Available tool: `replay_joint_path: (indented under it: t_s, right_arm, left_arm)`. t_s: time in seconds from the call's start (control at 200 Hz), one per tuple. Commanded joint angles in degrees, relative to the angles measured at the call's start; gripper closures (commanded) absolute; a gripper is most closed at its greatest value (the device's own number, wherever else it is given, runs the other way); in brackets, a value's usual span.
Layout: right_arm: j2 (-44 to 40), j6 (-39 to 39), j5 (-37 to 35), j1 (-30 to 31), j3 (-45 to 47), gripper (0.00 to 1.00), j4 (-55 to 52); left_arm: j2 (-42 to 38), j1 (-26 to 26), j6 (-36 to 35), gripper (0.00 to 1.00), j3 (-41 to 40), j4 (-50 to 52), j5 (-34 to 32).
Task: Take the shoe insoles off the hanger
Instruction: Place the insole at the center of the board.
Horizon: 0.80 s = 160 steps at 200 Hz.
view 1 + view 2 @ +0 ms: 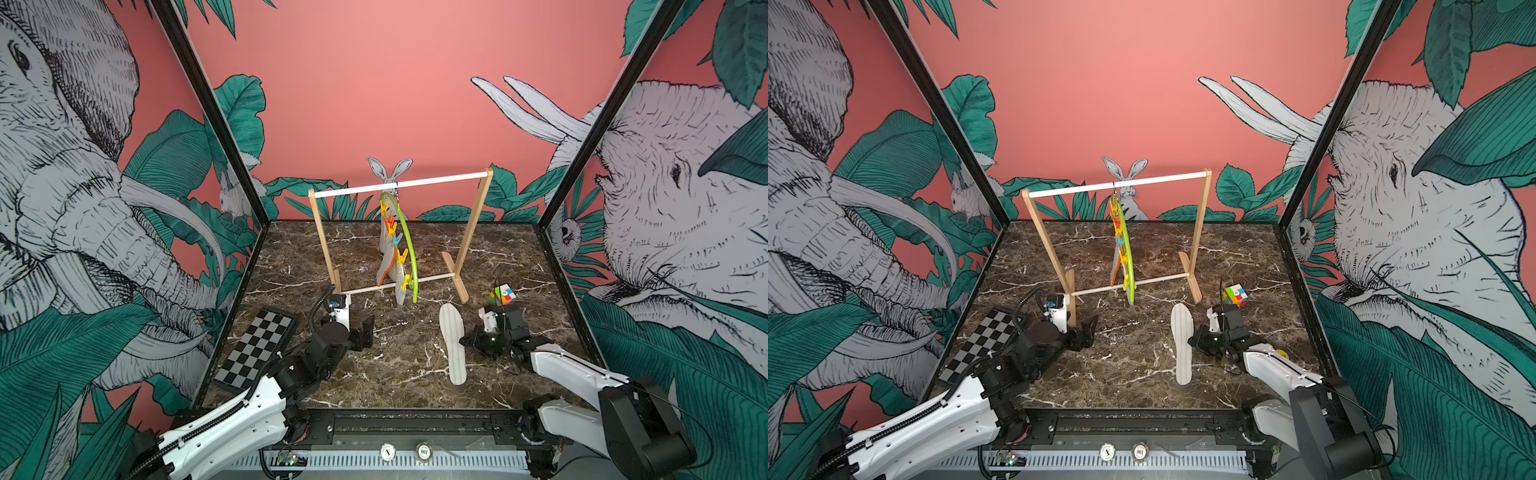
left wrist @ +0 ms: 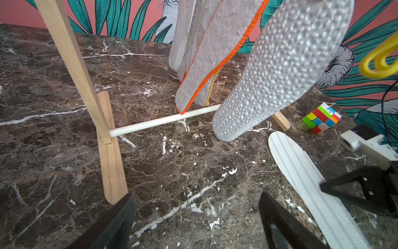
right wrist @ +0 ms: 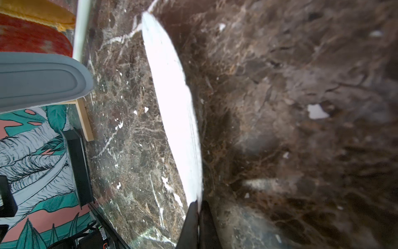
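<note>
The lime-green hanger (image 1: 409,245) (image 1: 1126,245) hangs from the white bar of the rack, with coloured pegs holding several shoe insoles (image 1: 388,266). The left wrist view shows a white dimpled insole (image 2: 280,69) and a grey one edged in orange (image 2: 215,60) hanging down to the lower rail. A white striped insole (image 1: 453,340) (image 1: 1182,340) (image 2: 305,179) (image 3: 172,97) lies on the marble, in front of the rack. My right gripper (image 1: 463,340) (image 3: 199,204) is shut on its right edge. My left gripper (image 1: 365,328) (image 2: 197,215) stands open and holds nothing, raised beside the rack's left foot.
The wooden rack (image 1: 473,232) stands mid-table with feet and a low rail. A chequered board (image 1: 257,345) lies at the left wall behind my left arm. A colour cube (image 1: 503,294) sits behind my right gripper. Printed walls close in three sides.
</note>
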State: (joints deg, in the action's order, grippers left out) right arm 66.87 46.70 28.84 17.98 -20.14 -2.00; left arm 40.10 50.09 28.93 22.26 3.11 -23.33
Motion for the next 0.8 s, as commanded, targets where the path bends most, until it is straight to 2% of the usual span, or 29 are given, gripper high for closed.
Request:
replay_joint_path:
  t_s: [0.0, 0.135, 0.47, 0.67, 0.795]
  right_arm:
    - [0.8, -1.3, -2.1, 0.4, 0.5, 1.0, -0.1]
    - [0.7, -1.8, -3.3, 0.4, 0.5, 0.96, -0.9]
    - [0.2, -2.2, -4.5, 0.4, 0.3, 0.72, -2.2]
    - [-1.6, -2.2, -5.8, 0.4, -0.2, 0.61, -4.4]
    - [-4.1, -2.4, -6.9, 0.4, -1.1, 0.5, -7.4]
  left_arm:
    - [-0.6, -0.1, 0.5, 0.09, -0.9, -1.5, -0.1]
    - [-0.9, -0.2, -0.2, 0.09, -1.2, -1.8, 0.0]
    - [-1.9, -0.2, -1.4, 0.09, -2.0, -2.7, 0.1]
    - [-1.9, -0.2, -4.7, 0.08, -2.0, -3.5, -0.2]
    - [-2.2, -0.2, -7.0, 0.05, -2.1, -4.3, -1.9]
